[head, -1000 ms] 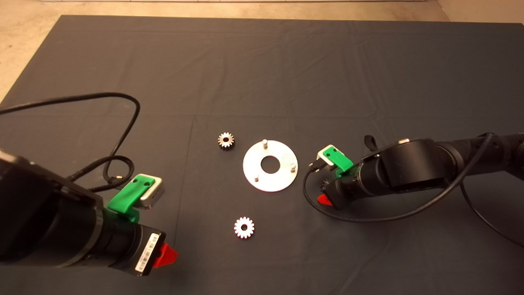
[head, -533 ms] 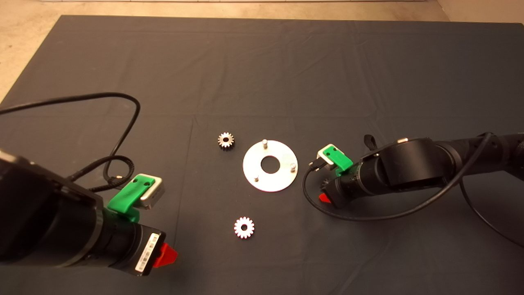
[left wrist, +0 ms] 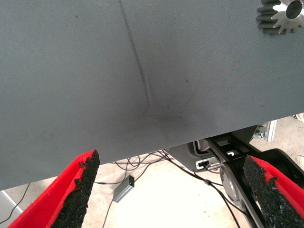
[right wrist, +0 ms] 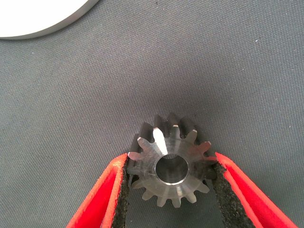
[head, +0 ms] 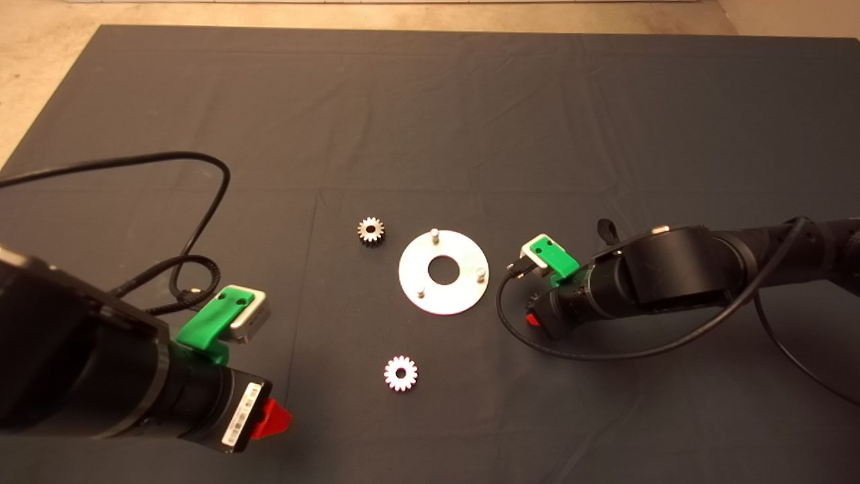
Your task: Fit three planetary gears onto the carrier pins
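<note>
The right gripper (right wrist: 169,187) is down at the mat (head: 430,121) just right of the disc (head: 443,271), and its two red fingers (right wrist: 102,199) are pinched in on a gear (right wrist: 170,161), the black pads pressing the teeth on either side. That gear sits flat, its centre hole facing up, squarely between the pads. In the head view the right gripper (head: 533,318) shows only a sliver of red under the black arm, and the gear it holds partly shows there, its dark teeth beside the red. A curve of the disc's edge (right wrist: 42,19) lies ahead of the fingers and off to one side, near but apart from the gear.

The three pins (head: 435,234) stand bare on the disc, nothing on any of them. Two more gears lie loose on the mat: one (head: 370,230) just beside the disc's far-left edge, the other (head: 400,373) nearer the left gripper (head: 275,418), which waits raised over the near-left of the mat. The left gripper's fingers (left wrist: 78,190) are spread wide with nothing between them, a gear (left wrist: 281,16) ahead of them.
</note>
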